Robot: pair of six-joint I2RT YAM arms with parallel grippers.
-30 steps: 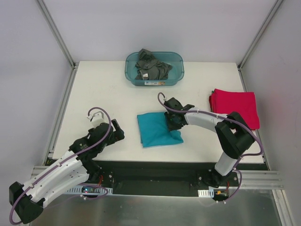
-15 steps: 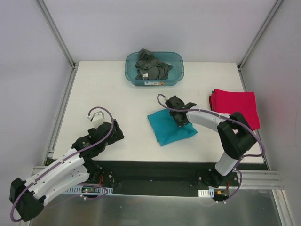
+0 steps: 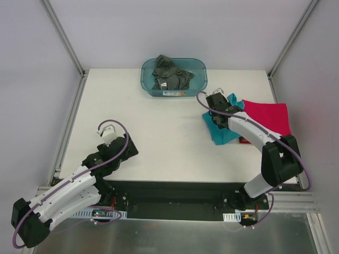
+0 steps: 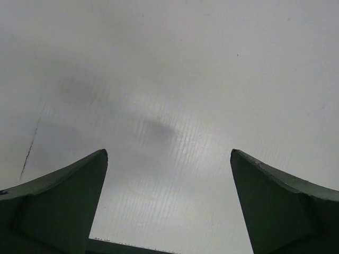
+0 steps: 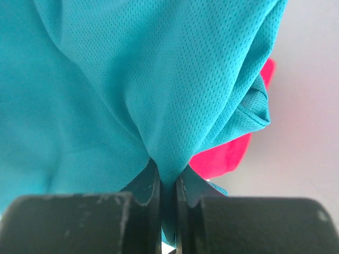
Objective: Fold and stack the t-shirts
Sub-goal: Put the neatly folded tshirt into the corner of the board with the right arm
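Note:
My right gripper [image 3: 218, 112] [image 5: 168, 177] is shut on the folded teal-blue t-shirt [image 3: 222, 129] [image 5: 132, 79] and holds it lifted, bunched and hanging, at the left edge of the folded crimson red t-shirt [image 3: 267, 119] [image 5: 222, 159] on the right of the table. Dark grey t-shirts [image 3: 170, 74] lie crumpled in the tub. My left gripper [image 3: 121, 145] [image 4: 168, 164] is open and empty over bare white table at the front left.
The translucent blue-green tub [image 3: 197, 85] stands at the back centre of the white table [image 3: 137, 121]. Metal frame posts [image 3: 63, 37] rise at the back corners. The black base rail [image 3: 175, 193] runs along the near edge.
My right gripper has carried the teal-blue t-shirt from the table's middle to the right and back, up against the red t-shirt. The left arm has barely moved.

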